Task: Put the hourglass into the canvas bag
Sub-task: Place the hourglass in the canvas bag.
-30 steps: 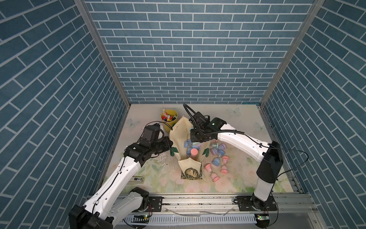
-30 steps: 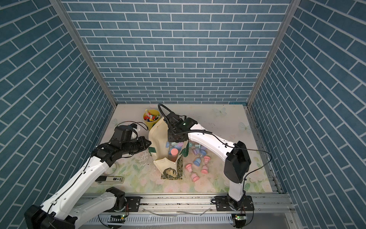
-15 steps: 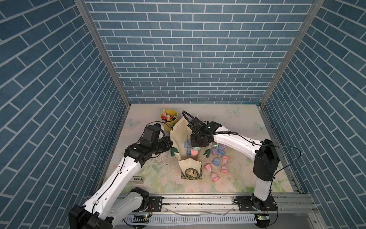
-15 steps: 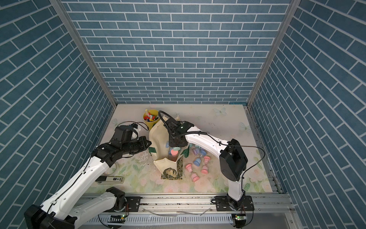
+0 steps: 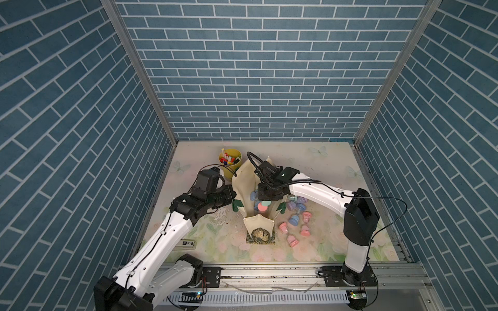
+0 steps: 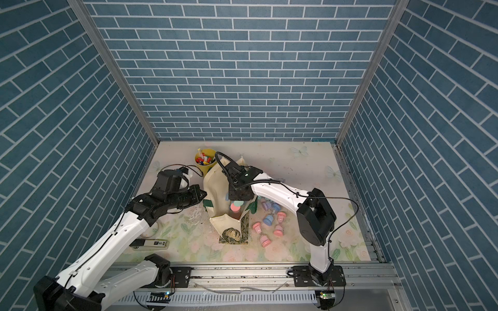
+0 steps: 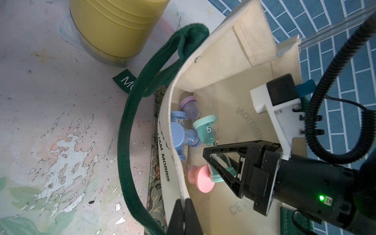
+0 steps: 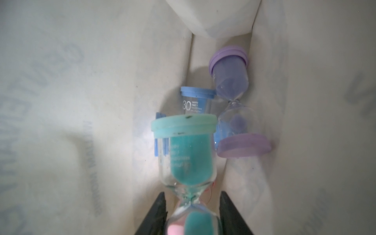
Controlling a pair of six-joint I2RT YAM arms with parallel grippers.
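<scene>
Teal hourglass (image 8: 191, 158): clear glass, teal sand, teal end caps, white "5" on one bulb. You have it tilted, well down inside the canvas bag (image 7: 223, 67), one cap pointing at the bag floor. Can't tell if it touches anything below.

Right gripper (image 8: 192, 202): black fingers clamped on the glass by the waist, one on each side. In both top views your right arm comes in from the right, wrist bent down through the bag mouth.

Left gripper (image 7: 184, 205): fingers pinched together on the cream rim of the bag. The mouth stands open. That arm lies low across the table (image 5: 323, 172), reaching the bag's side.

Deeper in the bag, right under your load: a pink hourglass (image 7: 201, 181), a blue hourglass (image 8: 196, 97) marked 30, and a purple hourglass (image 8: 231, 79), all packed into the bottom fold. Tight space there.

Outside the bag, the green handle strap (image 7: 130, 126) loops down on the table beside the rim. Loose hourglasses (image 5: 283, 227), pink and blue, lie just right of the bag, some of them under your right forearm. The yellow cup (image 7: 118, 30) stands just behind the bag.
</scene>
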